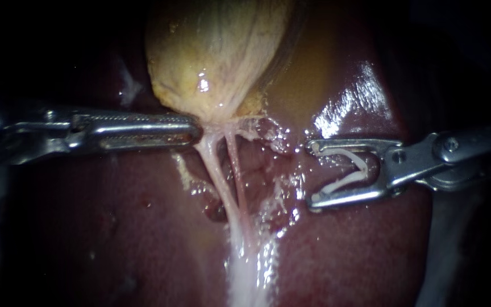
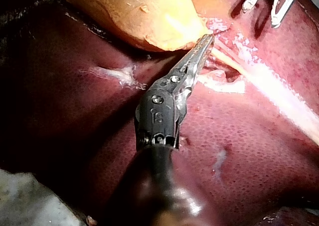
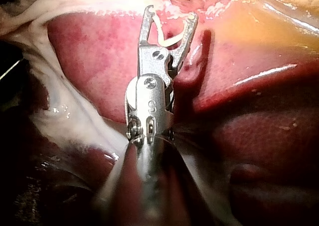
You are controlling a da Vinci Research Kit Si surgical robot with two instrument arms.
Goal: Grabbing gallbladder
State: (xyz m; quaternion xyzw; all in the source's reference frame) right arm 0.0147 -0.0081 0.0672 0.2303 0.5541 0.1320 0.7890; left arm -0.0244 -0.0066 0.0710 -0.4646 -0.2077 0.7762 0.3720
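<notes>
Left instrument [image 1: 195, 132]: comes in from the left. Its hand, the pair of jaws at the tip, lies pressed together, and no fold of tissue shows between them.
Tip contact: the closed tip touches the narrow near end of the gallbladder [image 1: 217, 51].
Gallbladder: a pale yellow sac at the far centre of the scene, tapering toward the left instrument's tip.
Tubes [image 1: 216, 170]: a whitish strand and a thin reddish strand run from the sac's narrow end toward the near edge, just right of the tip.
Right instrument [image 1: 312, 173]: comes in from the right, well apart from the sac. Its hand stands wide and carries a white clip [image 1: 362, 169] that touches both jaws.
Liver [image 1: 115, 227]: dark red and wet, lying under and around everything.
Doing the step well: in my judgement, part the left hand, ease it onto the sac wall just far of the taper, take a full bite and close gently. Keep off the tubes, since a thin pinch may tear or slip.
Writing: small engraved letters on the instrument heads in the wrist views.
</notes>
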